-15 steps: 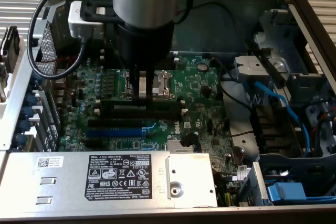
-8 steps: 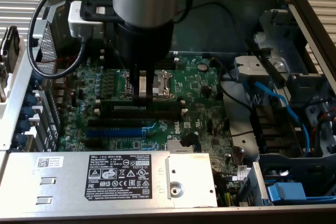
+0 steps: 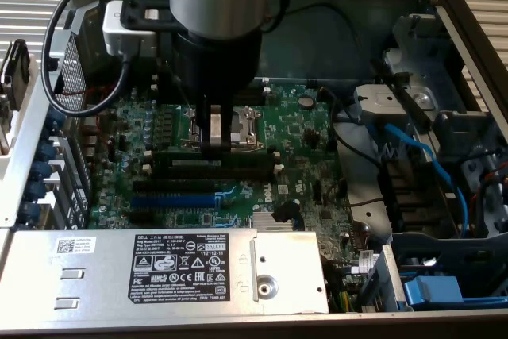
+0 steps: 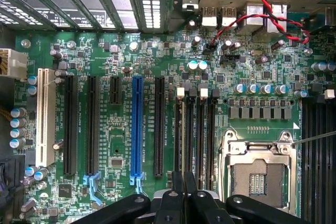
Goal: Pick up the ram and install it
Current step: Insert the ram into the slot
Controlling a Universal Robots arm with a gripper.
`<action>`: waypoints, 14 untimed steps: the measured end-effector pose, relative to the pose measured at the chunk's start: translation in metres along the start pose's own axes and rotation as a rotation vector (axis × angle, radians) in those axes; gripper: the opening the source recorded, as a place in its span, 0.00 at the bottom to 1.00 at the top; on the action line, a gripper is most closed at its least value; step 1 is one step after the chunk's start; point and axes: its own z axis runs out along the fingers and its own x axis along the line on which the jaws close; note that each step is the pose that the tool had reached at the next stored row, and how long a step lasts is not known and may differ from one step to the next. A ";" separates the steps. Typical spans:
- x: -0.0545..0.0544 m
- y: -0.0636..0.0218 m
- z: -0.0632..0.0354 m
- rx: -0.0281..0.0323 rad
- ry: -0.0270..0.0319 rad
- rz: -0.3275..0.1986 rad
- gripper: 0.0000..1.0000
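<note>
Your tool (image 3: 216,142) looks pinched onto the top edge of the ram (image 3: 250,162), which sits directly beneath it. The ram stands just beside the CPU socket (image 3: 244,123), its long axis parallel to the black slots (image 3: 171,186).

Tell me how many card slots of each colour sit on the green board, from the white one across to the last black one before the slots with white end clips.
White slot: 1
Blue slot: 1
Black slots: 4, one of them short
Total: 6
</note>
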 end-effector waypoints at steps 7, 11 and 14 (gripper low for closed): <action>-0.001 0.0005 0.0005 0.0024 0.0049 -0.003 0.12; -0.001 0.0009 0.0008 0.0042 0.0066 -0.005 0.12; -0.001 0.0009 0.0008 0.0057 0.0070 -0.006 0.12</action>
